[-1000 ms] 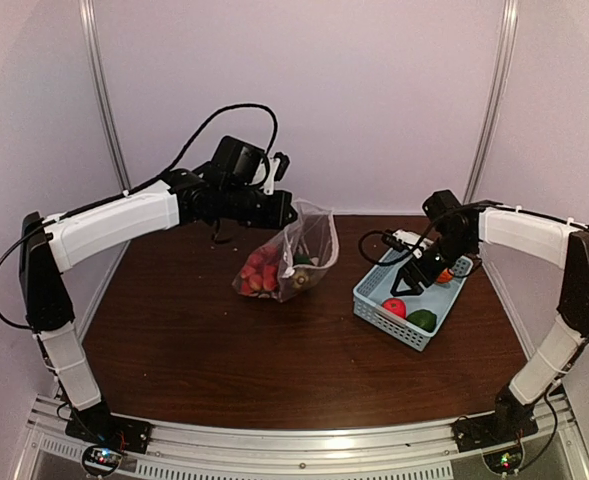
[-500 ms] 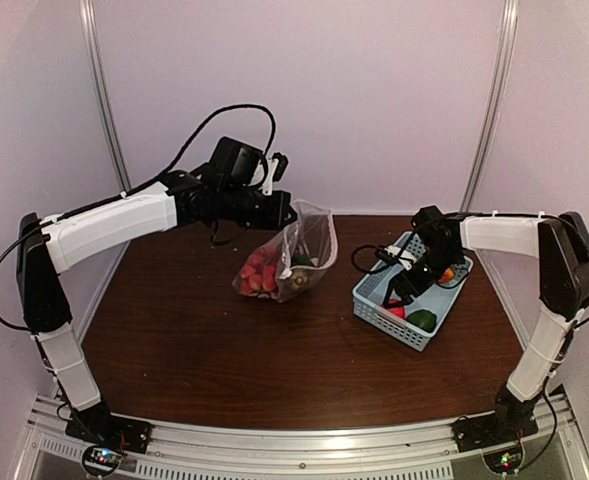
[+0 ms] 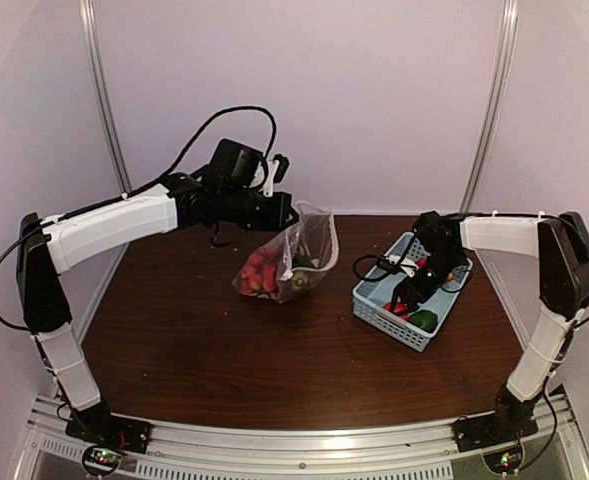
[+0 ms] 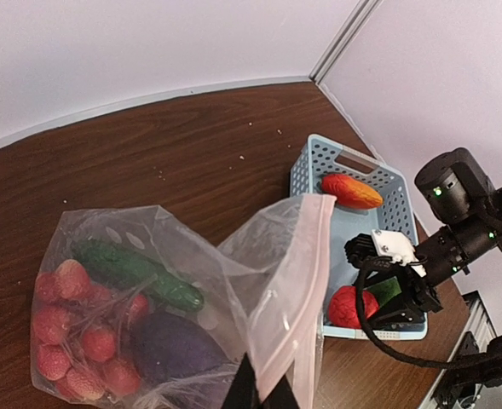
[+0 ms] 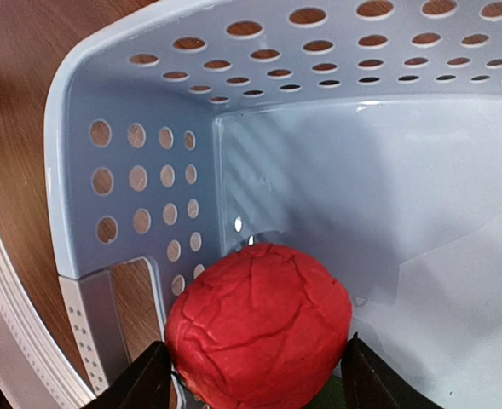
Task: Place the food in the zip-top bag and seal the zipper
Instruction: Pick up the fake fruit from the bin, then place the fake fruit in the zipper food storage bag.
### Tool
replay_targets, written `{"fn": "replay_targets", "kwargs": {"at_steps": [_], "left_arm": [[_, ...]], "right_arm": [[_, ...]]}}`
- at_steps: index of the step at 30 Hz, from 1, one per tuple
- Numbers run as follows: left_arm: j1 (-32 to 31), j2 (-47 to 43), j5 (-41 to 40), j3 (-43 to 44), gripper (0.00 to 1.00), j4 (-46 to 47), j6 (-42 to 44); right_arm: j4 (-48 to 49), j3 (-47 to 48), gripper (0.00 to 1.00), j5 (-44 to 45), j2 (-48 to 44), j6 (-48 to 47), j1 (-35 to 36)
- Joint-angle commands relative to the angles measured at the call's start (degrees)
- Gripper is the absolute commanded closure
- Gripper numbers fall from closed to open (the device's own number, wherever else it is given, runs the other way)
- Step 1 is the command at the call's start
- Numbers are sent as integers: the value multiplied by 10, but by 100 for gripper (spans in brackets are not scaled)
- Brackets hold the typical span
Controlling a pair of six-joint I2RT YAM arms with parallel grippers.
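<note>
Jaws of the right gripper (image 5: pixel 252 382) flank the red tomato (image 5: pixel 259 328) in the basket (image 5: pixel 140 179); we cannot tell whether they clamp it. Those of the left gripper (image 4: pixel 263 394) pinch the zip-top bag (image 4: pixel 295 273) by its raised edge; eggplant (image 4: pixel 175 348) and cucumber (image 4: pixel 135 273) lie inside.

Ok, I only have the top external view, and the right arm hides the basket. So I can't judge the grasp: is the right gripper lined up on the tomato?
Observer: Yes. In the right wrist view the red tomato sits between the right gripper's jaws, one on each side. I cannot tell whether they are squeezing it.
Operator: What else is in the basket?
Observer: The left wrist view shows an orange-red piece at the end of the basket away from the tomato, and a green lump beside it.
Operator: How is the bag held?
Observer: The left gripper's jaws are shut on the zip-top bag at its whitish zipper strip.
</note>
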Motion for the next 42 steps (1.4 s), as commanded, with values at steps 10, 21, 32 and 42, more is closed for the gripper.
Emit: {"fn": "replay_targets", "kwargs": {"at_steps": [10,21,32,42], "left_arm": [[5,-17,13,-13,100,28,-11],[6,1,22,-9,100,52,-30],[5,-5,20,-15,100,57,-48],[9,-20,7,-25,100,63,-46]], "right_arm": [[-30,72,62,17,-63,-5,-4],[12,156,63,-133,-146,32,59],[133,280,61,-93,-12,150,143],[96,314,28,17,-3,145,169]]}}
